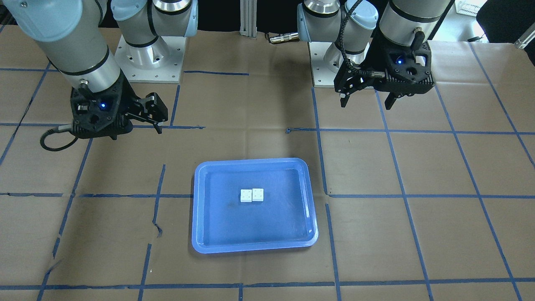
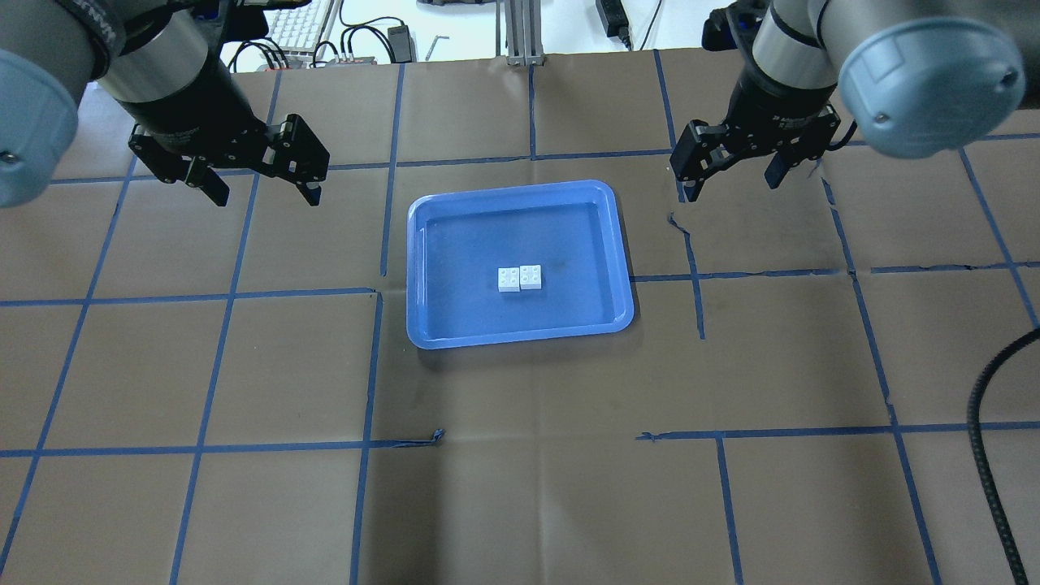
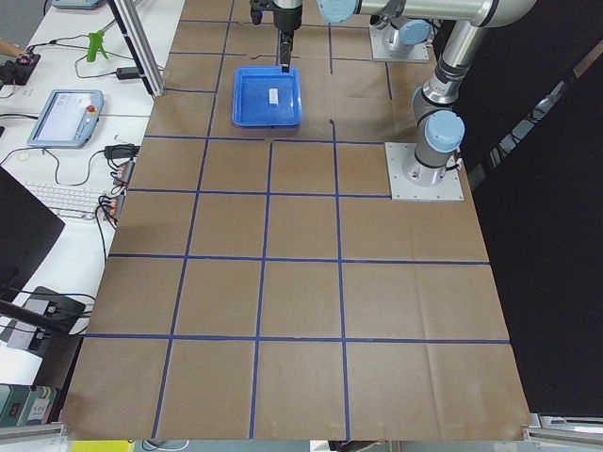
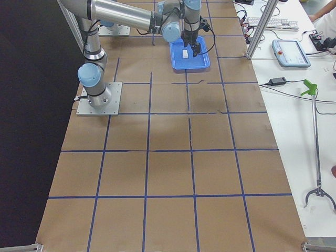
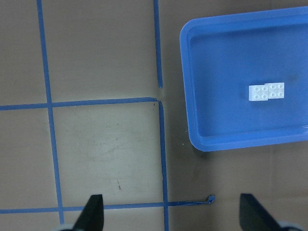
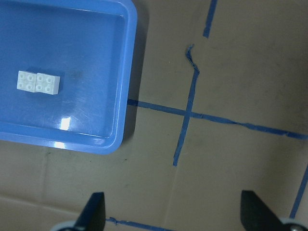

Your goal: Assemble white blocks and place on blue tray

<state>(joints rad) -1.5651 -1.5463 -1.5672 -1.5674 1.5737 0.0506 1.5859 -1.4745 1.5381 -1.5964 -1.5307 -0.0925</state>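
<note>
Two white blocks [image 2: 520, 278] lie side by side, touching, near the middle of the blue tray [image 2: 520, 219]. They also show in the front view [image 1: 252, 195], the left wrist view [image 5: 266, 92] and the right wrist view [image 6: 38, 82]. My left gripper [image 2: 264, 191] is open and empty, above the table beyond the tray's left far corner. My right gripper [image 2: 731, 183] is open and empty, above the table beyond the tray's right far corner. Both wrist views show the fingertips wide apart with nothing between them.
Brown paper with blue tape grid lines [image 2: 374, 366] covers the table. A torn tape end [image 2: 439, 435] lies in front of the tray. A black cable [image 2: 987, 455] hangs at the right near edge. The arm bases [image 1: 148, 58] stand at the robot's side.
</note>
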